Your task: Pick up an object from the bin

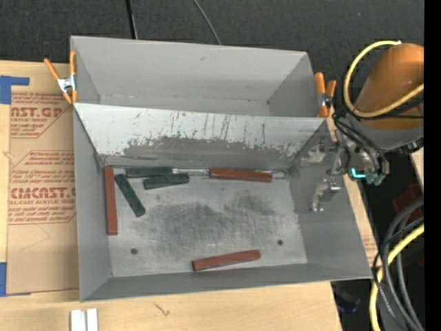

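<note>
Grey metal walls of the bin (pixel 193 74) are scuffed. The gripper (pixel 322 197) is held over the right sloping wall; whether it is open or closed cannot be told. Nearest it, a red-brown bar (pixel 240 175) is laid along the floor's back edge, and a second red-brown bar (pixel 226 260) lies at the front.

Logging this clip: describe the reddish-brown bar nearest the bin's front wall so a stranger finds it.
In the grey metal bin, look along the wall lowest in view. The flat reddish-brown bar lies there alone; the other red bars and green bars lie at the back and left.
</note>
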You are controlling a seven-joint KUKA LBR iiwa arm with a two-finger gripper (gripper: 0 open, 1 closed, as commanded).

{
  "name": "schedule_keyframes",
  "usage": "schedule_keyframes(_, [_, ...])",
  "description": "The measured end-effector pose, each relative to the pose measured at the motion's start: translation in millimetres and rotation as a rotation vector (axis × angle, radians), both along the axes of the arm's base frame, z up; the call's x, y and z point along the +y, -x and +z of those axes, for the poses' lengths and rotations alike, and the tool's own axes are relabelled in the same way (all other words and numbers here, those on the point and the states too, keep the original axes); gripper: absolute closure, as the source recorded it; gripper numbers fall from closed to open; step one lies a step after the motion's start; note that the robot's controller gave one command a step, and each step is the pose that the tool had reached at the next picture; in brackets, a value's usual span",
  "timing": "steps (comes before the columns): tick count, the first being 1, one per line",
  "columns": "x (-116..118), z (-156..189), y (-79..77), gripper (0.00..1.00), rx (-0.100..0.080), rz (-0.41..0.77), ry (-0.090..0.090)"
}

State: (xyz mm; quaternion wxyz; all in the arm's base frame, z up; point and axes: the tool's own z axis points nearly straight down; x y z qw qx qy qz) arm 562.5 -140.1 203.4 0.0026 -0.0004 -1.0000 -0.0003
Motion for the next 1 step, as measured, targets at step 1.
schedule_keyframes(1, [0.5,4.2,-1.8,0.0,-0.008,0.001,0.001])
